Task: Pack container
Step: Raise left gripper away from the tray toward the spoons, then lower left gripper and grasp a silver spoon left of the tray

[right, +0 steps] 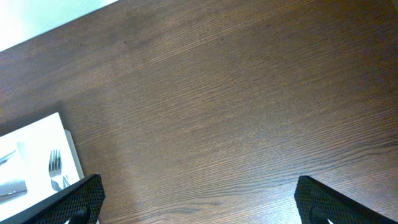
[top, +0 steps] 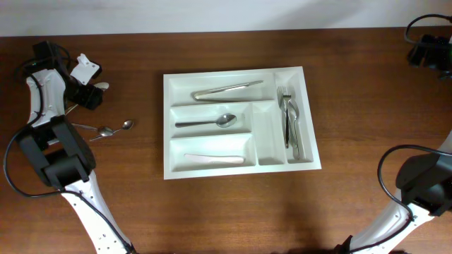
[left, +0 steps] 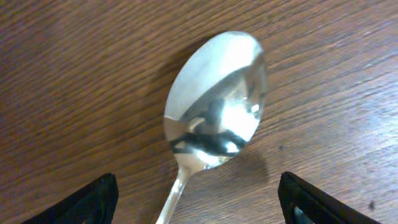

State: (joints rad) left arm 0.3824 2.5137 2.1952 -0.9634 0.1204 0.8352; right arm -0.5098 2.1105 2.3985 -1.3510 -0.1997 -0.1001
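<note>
The white cutlery tray [top: 167,127] lies in the middle of the table. It holds tongs in the top compartment, a spoon [top: 208,122] in the middle one, a pale utensil [top: 214,159] in the bottom one and a fork and a spoon in the far right slot. My left gripper [top: 94,89] is open at the far left, low over a loose spoon [left: 214,99]. The spoon's handle runs between the fingers [left: 199,205], untouched. My right gripper [top: 428,51] is open and empty at the far right back; its fingers [right: 199,199] are over bare wood.
Two small spoons [top: 106,130] [top: 127,125] lie on the table left of the tray. The tray's corner [right: 37,140] with the fork [right: 55,168] shows at the left of the right wrist view. The table's back edge runs along the top.
</note>
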